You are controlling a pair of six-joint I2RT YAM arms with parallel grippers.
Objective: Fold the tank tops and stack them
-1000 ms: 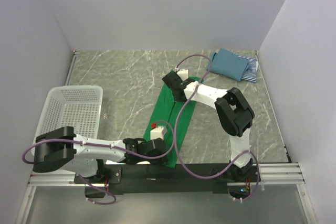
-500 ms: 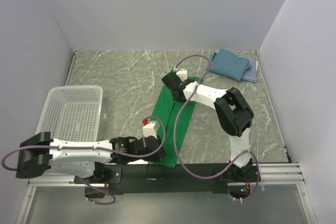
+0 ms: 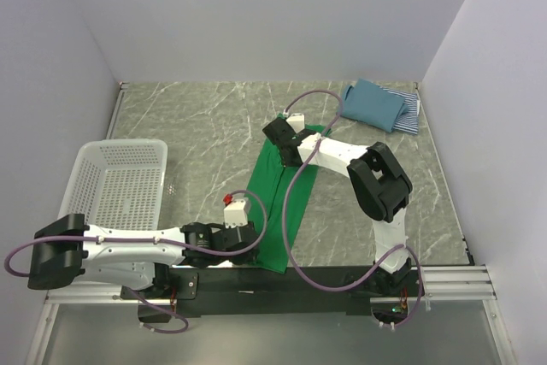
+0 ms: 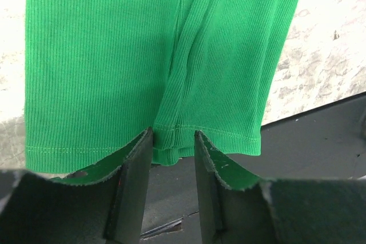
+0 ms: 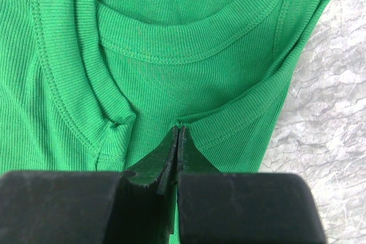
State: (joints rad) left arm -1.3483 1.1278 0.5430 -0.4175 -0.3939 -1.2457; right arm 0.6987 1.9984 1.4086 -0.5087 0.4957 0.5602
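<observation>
Three tank tops lie on the grey marbled table top (image 3: 197,117), and I read them from my left across.

At 9 o'clock in the overhead view sits the white plastic mesh basket (image 3: 120,181), well apart from all the cloth.

Next comes the left gripper (image 4: 172,136), low at about 6 o'clock by the near edge of the table. Its jaws stand parted at a middling gap. Through its wrist camera I see the stitched hem of the bright green ribbed tank top (image 3: 267,173) lying between the two fingers, where the cloth is doubled over itself. I cannot tell whether either pad touches the fabric.

The green top is a long narrow strip in the middle of the table, running from the hem at 6 o'clock up toward 12 o'clock, with one long side folded in over the other.

The right gripper (image 5: 177,131) is at the strip's far end, its jaws pressed fully together. Their tips meet on the bound edge of an armhole, just below the round neckline. I cannot tell if any cloth is pinched between them.

In the far corner at 1 o'clock, the plain teal-blue tank top (image 3: 374,104) lies folded on top of the navy-and-white striped tank top (image 3: 411,113), whose edge shows along the right side.
</observation>
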